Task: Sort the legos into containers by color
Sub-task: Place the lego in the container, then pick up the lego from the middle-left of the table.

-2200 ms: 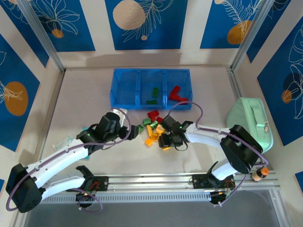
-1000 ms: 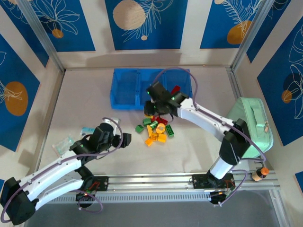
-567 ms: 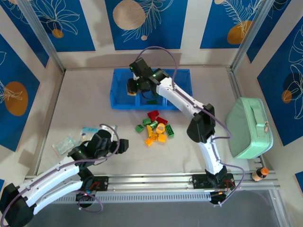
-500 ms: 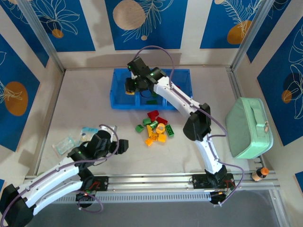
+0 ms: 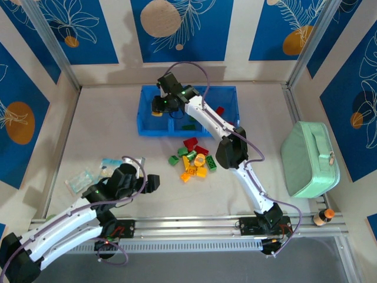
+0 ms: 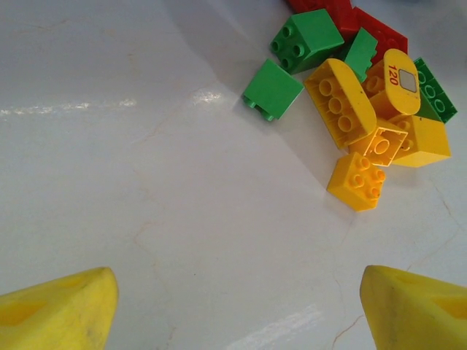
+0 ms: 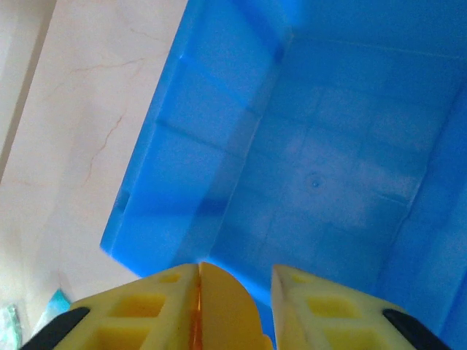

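The containers (image 5: 143, 122) are three joined blue bins at the back. My right gripper (image 5: 158, 107) hangs over the leftmost bin (image 7: 328, 168), whose floor is bare. A rounded yellow lego (image 7: 222, 306) rests against one finger of this gripper (image 7: 235, 271), and a gap separates it from the other finger. A green lego (image 5: 189, 125) lies in the middle bin and a red one (image 5: 220, 110) in the right bin. Several red, green and yellow legos (image 5: 194, 160) sit piled on the table, also seen in the left wrist view (image 6: 350, 109). My left gripper (image 5: 154, 181) stands open and empty (image 6: 241, 292), near-left of the pile.
A mint-green zipped pouch (image 5: 310, 158) lies at the right edge. Clear plastic bags (image 5: 88, 177) lie left of my left arm. A small orange-capped object (image 5: 323, 217) stands at the near right rail.
My right arm carried the yellow lego from the pile to over the left bin, and its jaws have parted a little. My left arm drew back toward the near left.
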